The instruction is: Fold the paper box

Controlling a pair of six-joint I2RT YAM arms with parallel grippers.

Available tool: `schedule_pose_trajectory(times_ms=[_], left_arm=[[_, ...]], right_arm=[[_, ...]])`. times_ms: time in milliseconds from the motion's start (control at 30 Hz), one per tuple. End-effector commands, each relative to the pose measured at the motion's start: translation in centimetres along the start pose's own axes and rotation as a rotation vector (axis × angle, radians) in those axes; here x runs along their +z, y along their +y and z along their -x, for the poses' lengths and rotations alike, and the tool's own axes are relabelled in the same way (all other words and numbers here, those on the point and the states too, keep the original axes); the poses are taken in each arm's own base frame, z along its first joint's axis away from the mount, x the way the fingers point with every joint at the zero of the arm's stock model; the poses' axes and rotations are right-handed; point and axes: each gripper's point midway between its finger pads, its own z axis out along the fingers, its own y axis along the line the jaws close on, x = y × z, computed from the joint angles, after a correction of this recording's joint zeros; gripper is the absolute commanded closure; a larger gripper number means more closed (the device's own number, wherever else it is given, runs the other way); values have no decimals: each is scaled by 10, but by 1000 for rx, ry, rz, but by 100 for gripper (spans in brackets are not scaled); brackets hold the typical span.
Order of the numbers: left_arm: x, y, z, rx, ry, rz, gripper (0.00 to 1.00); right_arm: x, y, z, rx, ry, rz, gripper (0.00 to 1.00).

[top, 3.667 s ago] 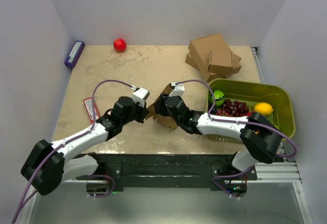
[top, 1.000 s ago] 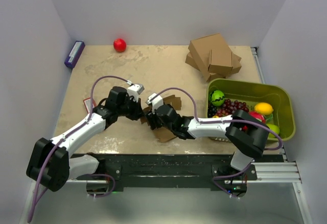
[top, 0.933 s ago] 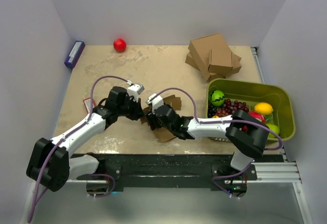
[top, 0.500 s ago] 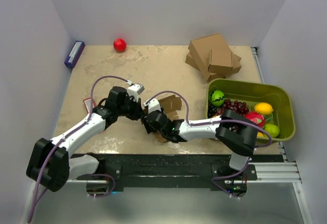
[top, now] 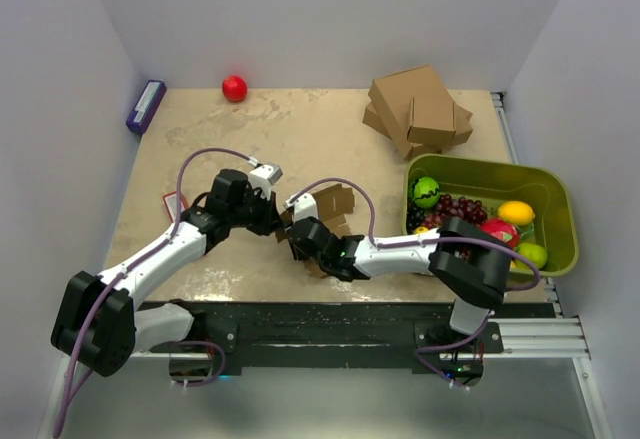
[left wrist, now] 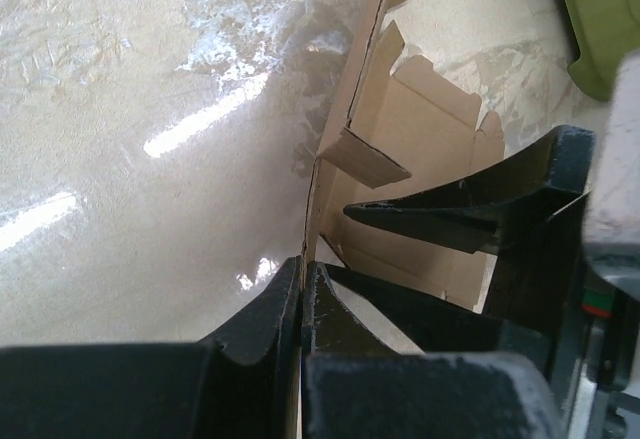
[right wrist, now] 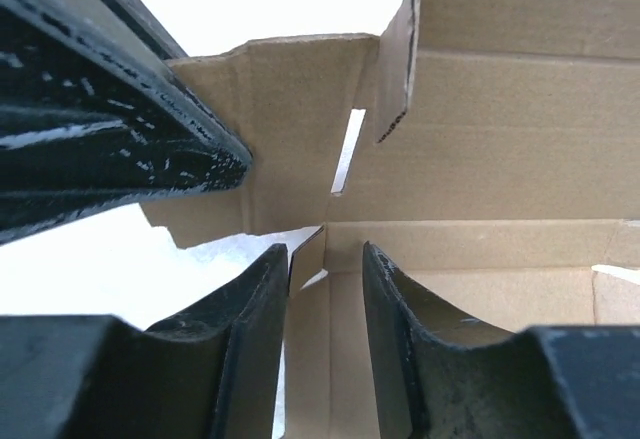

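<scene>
The brown cardboard paper box (top: 335, 202) is being steadied, pinched in the left gripper (left wrist: 302, 271), while the narrowly parted right gripper (right wrist: 325, 256) is straddling its flap.

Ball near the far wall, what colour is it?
The ball is red; top external view shows it best.

No writing can be read in any view. A flat red-and-white packet (top: 173, 203) near the left edge of the counter carries some print, but it is too small to make out and the left arm partly covers it. A purple box (top: 146, 105) at the far left corner has a pale strip along its side; no letters can be told there. The paper box (left wrist: 430, 149) shows only plain brown cardboard in both wrist views, and so does the stack of brown boxes (top: 418, 109) near the far right corner.
</scene>
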Motion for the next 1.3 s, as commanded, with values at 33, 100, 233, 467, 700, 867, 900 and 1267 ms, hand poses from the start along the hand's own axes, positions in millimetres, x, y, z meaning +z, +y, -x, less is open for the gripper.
schedule_pose_trajectory(times_ms=[33, 100, 233, 467, 700, 867, 900, 1267], left_arm=[[-6, -3, 7, 25, -20, -12, 100], [-6, -3, 7, 27, -19, -15, 100], [-5, -3, 6, 25, -14, -16, 100], [-4, -3, 4, 24, -6, -18, 100], [-2, -4, 1, 26, 5, -33, 100], [-2, -8, 0, 31, 7, -54, 100], [-2, -8, 1, 33, 4, -59, 100], [-1, -5, 1, 38, 11, -38, 100]], right_arm=[[-8, 0, 17, 64, -47, 44, 62], [-8, -5, 19, 92, -55, 49, 63], [-6, -14, 15, 129, -44, 90, 64], [-1, -33, 7, 185, -26, 121, 65], [10, -52, -12, 183, 7, 70, 64], [13, -59, -18, 169, 22, 29, 62], [13, -59, -17, 169, 20, 27, 62], [2, -59, 3, 189, -2, 20, 55]])
